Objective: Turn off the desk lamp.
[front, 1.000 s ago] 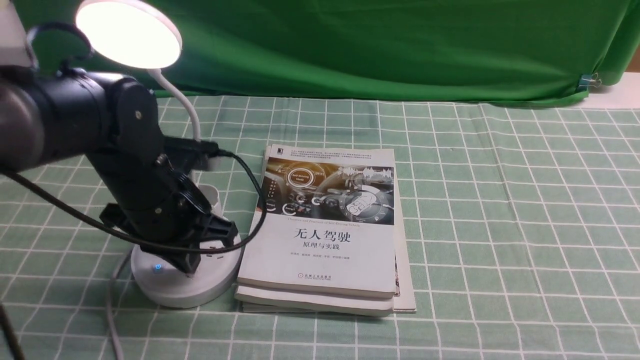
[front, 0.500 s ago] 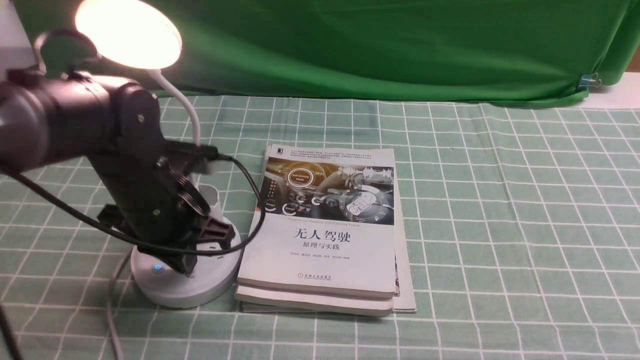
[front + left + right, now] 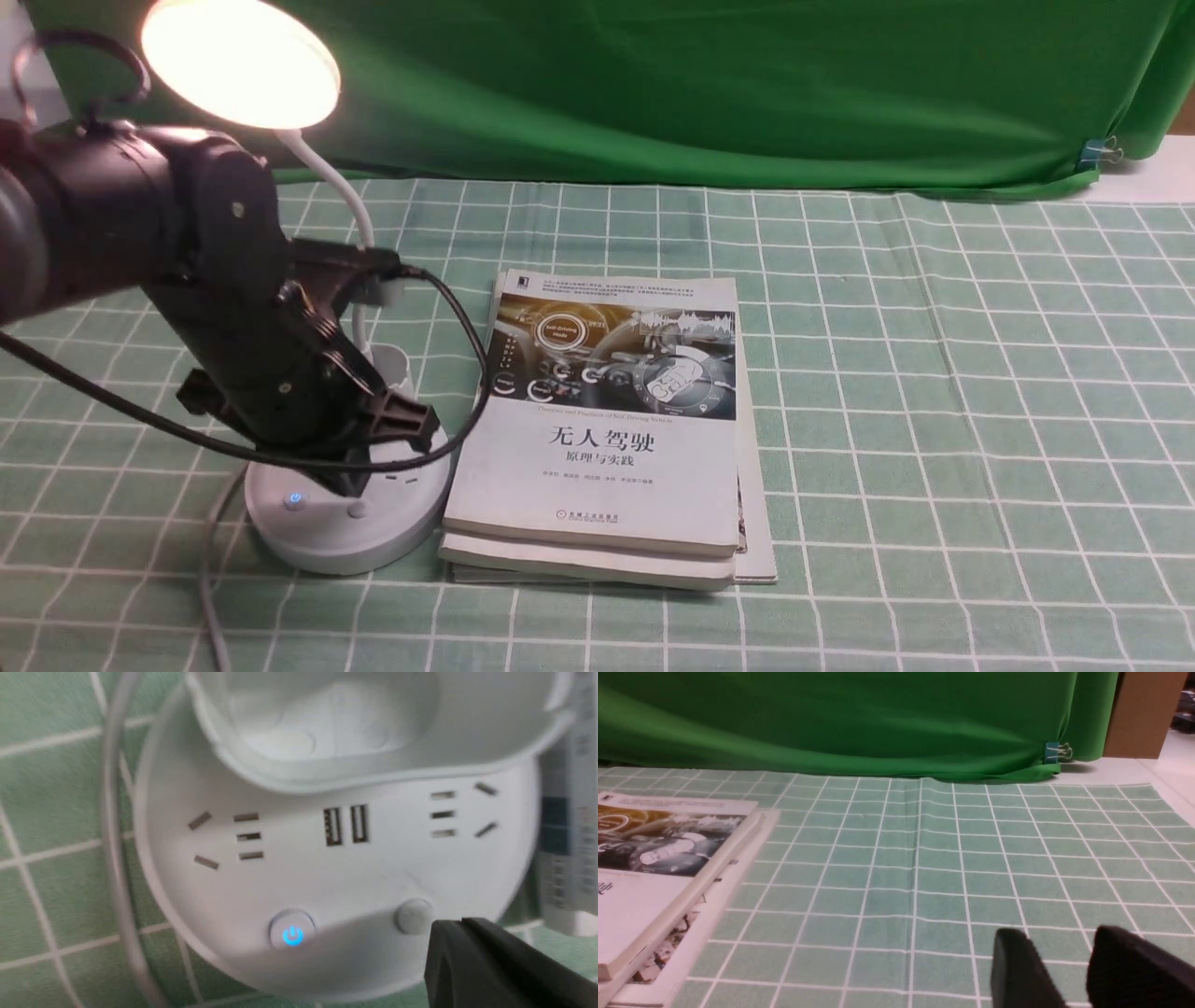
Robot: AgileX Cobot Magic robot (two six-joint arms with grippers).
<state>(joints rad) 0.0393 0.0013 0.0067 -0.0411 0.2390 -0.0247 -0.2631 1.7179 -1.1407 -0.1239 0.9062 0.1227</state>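
The white desk lamp stands at the left, its disc head (image 3: 241, 61) glowing. Its gooseneck (image 3: 341, 201) runs down behind my left arm to the round base (image 3: 322, 546). On the base a power button (image 3: 295, 498) (image 3: 293, 934) shines blue, and a plain grey button (image 3: 356, 511) (image 3: 413, 915) sits beside it. My left gripper (image 3: 353, 483) (image 3: 460, 924) is shut and empty, its tip just above and beside the grey button. The cup holder (image 3: 355, 728) rises behind the sockets. My right gripper (image 3: 1057, 935) is open over bare cloth, far from the lamp.
A stack of books (image 3: 607, 429) (image 3: 654, 868) lies right next to the lamp base. The lamp's white cord (image 3: 210, 579) (image 3: 114, 849) trails off the base toward the front edge. A green checked cloth (image 3: 934, 420) covers the table and a green curtain (image 3: 700, 84) hangs behind.
My left gripper has moved only slightly, but the grey button now shows. The lamp stays lit, its light looking warmer than a second ago.
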